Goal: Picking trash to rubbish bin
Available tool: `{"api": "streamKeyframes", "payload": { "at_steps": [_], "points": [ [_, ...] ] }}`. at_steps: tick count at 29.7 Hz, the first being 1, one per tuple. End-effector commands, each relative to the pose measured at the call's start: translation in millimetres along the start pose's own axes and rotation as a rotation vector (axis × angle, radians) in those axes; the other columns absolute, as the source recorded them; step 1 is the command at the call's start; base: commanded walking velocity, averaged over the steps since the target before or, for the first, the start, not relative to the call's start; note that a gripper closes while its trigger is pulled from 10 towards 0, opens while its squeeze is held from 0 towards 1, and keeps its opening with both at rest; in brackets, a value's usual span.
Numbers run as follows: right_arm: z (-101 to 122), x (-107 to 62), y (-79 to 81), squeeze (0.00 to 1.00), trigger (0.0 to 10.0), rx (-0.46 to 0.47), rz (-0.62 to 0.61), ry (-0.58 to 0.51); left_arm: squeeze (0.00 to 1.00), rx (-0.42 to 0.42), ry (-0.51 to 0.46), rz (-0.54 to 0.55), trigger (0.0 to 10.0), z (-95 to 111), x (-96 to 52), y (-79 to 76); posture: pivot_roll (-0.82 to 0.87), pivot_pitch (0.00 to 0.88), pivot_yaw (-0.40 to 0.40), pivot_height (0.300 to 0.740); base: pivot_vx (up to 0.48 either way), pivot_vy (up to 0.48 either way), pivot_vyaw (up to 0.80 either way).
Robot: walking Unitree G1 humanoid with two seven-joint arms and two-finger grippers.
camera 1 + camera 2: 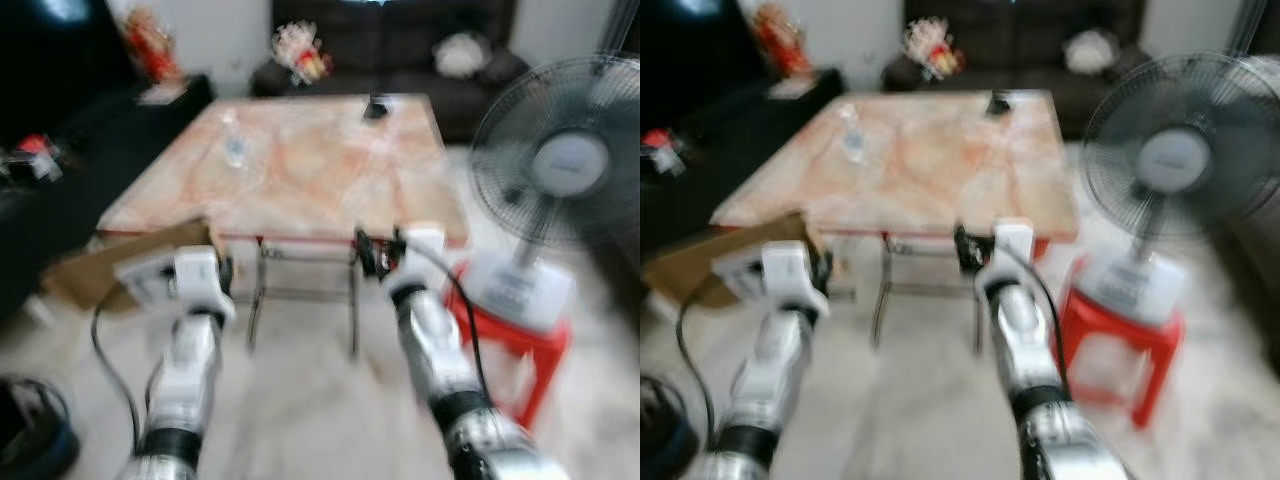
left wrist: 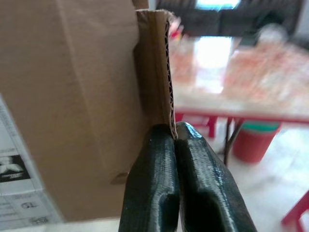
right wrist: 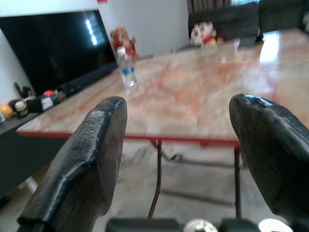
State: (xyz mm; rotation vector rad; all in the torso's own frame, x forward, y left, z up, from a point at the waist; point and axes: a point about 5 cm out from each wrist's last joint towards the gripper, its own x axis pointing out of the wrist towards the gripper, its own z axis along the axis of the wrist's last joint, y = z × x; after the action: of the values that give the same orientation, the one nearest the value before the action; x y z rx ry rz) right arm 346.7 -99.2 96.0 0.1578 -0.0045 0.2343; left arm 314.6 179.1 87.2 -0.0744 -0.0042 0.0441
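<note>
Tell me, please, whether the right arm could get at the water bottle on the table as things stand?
Probably not yet: the open right tool sits short of the table's near edge, and the water bottle stands well in, toward the left.

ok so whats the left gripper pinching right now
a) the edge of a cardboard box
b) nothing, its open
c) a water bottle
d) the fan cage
a: the left wrist view shows the left gripper with its fingers closed on the corrugated edge of the cardboard box.
</note>
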Motion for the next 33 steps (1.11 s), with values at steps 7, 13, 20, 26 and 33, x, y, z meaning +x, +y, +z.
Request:
{"api": "streamKeyframes", "payload": {
  "at_steps": [7, 13, 20, 26, 33],
  "points": [
    [-52.2, -30.5, -28.6, 0.0, 10.0, -0.002, -0.097, 0.241, 0.0, 0.055, 0.174, 0.052, 10.0, -36.8, -11.2, 32.7, 0.07, 0.0, 0.071, 0.74, 0.0, 0.0, 0.0],
    [-88.0, -61.8, -42.3, 0.0, 10.0, -0.017, -0.145, 0.419, 0.0, 0.066, 0.346, 0.102, 10.0, -72.8, -32.5, 47.6, 0.07, 0.0, 0.067, 0.74, 0.0, 0.0, 0.0],
    [-131.1, -112.0, -54.1, 0.0, 10.0, -0.04, -0.204, 0.674, 0.0, 0.094, 0.593, 0.156, 10.0, -117.8, -73.8, 61.2, 0.07, 0.0, 0.064, 0.74, 0.0, 0.0, 0.0],
    [-148.9, -139.3, -56.8, 0.0, 10.0, -0.017, -0.241, 0.78, 0.0, 0.107, 0.701, 0.195, 10.0, -134.7, -98.2, 70.3, 0.07, 0.0, 0.062, 0.74, 0.0, 0.0, 0.0],
    [-157.6, -154.1, -56.9, 0.0, 10.0, -0.011, -0.27, 0.833, 0.0, 0.113, 0.764, 0.22, 10.0, -143.8, -112.9, 74.6, 0.07, 0.0, 0.062, 0.74, 0.0, 0.0, 0.51]
  ]
}}
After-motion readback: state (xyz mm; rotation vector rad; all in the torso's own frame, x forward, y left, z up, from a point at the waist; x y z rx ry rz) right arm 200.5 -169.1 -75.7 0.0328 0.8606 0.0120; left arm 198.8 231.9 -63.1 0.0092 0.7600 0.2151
